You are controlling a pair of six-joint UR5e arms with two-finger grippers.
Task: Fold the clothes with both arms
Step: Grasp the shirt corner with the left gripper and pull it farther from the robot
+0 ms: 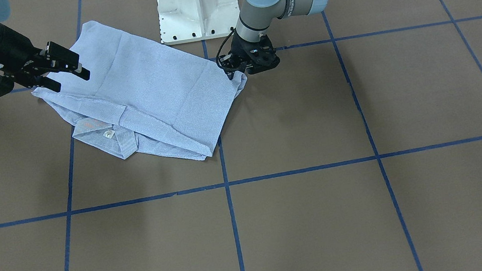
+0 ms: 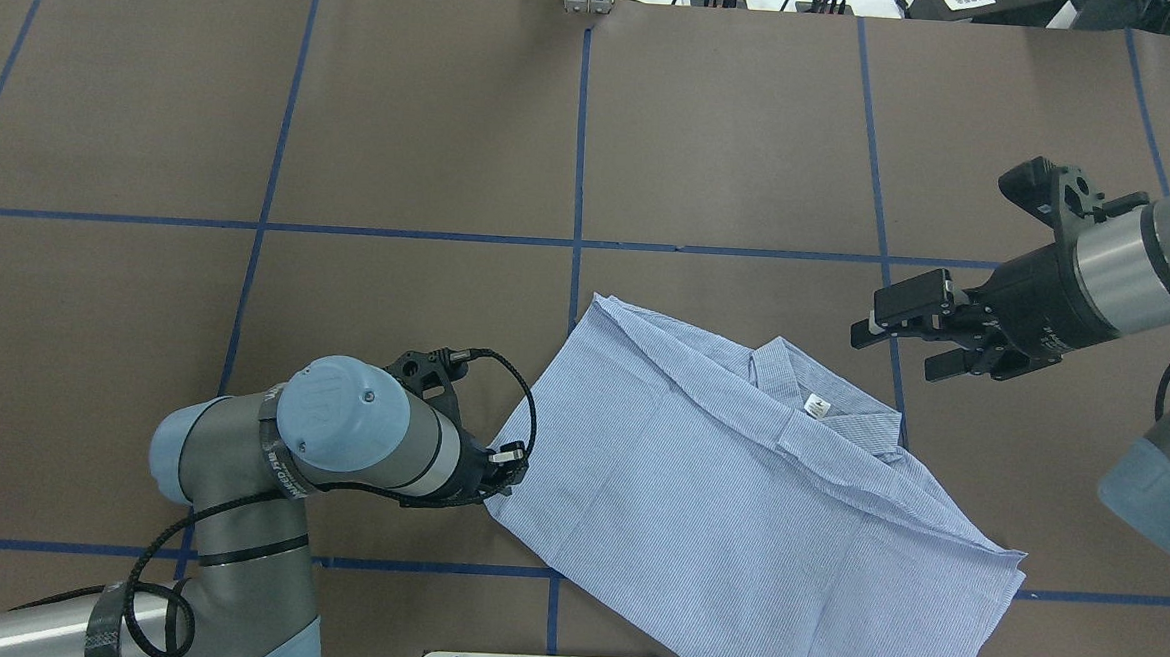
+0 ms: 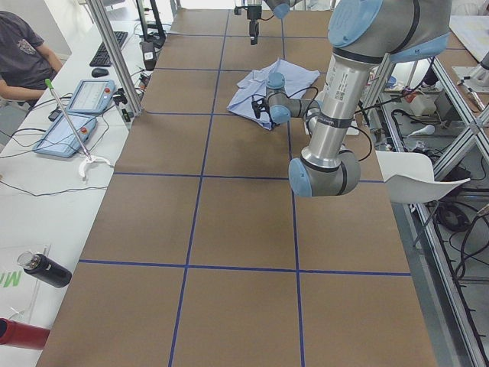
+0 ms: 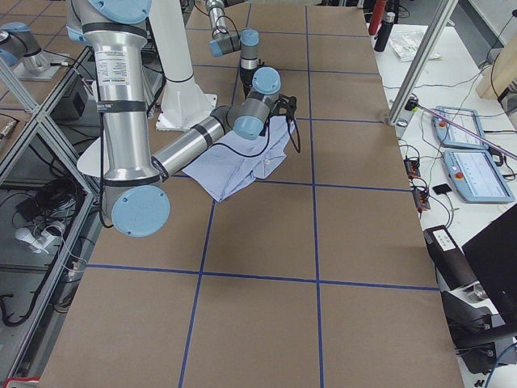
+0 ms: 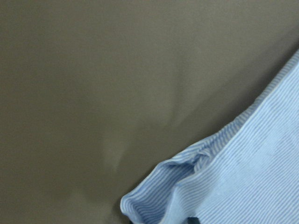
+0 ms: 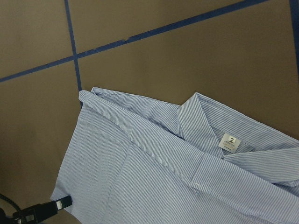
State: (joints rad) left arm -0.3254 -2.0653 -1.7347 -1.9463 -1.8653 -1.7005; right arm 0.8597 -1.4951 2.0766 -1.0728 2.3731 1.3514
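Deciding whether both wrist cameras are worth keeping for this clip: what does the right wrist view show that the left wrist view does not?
Only the right wrist view: much of the shirt, with its collar and white neck label marked 2, blue tape lines on the table, and the tip of the left arm, its jaws at the shirt's corner. Only the left wrist view: a close look at a curled, bunched edge of the cloth. Both: light blue striped shirt cloth lying on the brown table.
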